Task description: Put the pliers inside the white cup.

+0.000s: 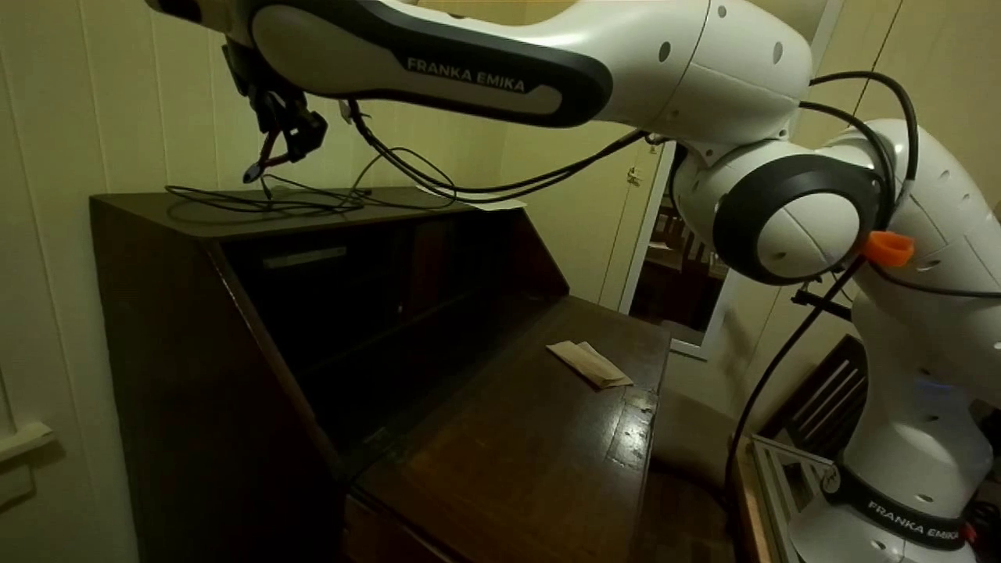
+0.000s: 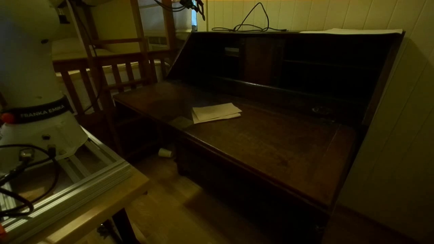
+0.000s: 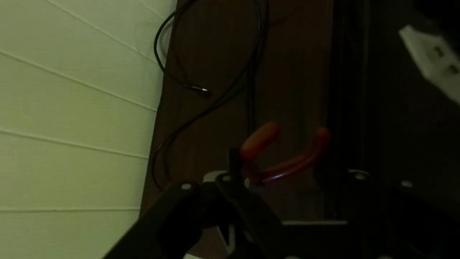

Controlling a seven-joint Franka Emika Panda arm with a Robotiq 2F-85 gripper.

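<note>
Gripper (image 3: 277, 163), lower middle of wrist view: jaws stand partway apart, holding red-handled pliers (image 3: 294, 163) between them. White cup (image 2: 165, 153) is on floor (image 2: 169, 203), left of centre in an exterior view.

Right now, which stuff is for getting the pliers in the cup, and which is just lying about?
For the job:
pliers, in the gripper
cup, on the floor

Just lying about:
cables, on top of the desk
folded paper, on its flap
white sheet, on top

Glossy, plastic-looking handles (image 3: 293, 166) on the pliers (image 3: 259, 141), shiny wooden desk (image 1: 508, 438), matt paper (image 2: 217, 112).
</note>
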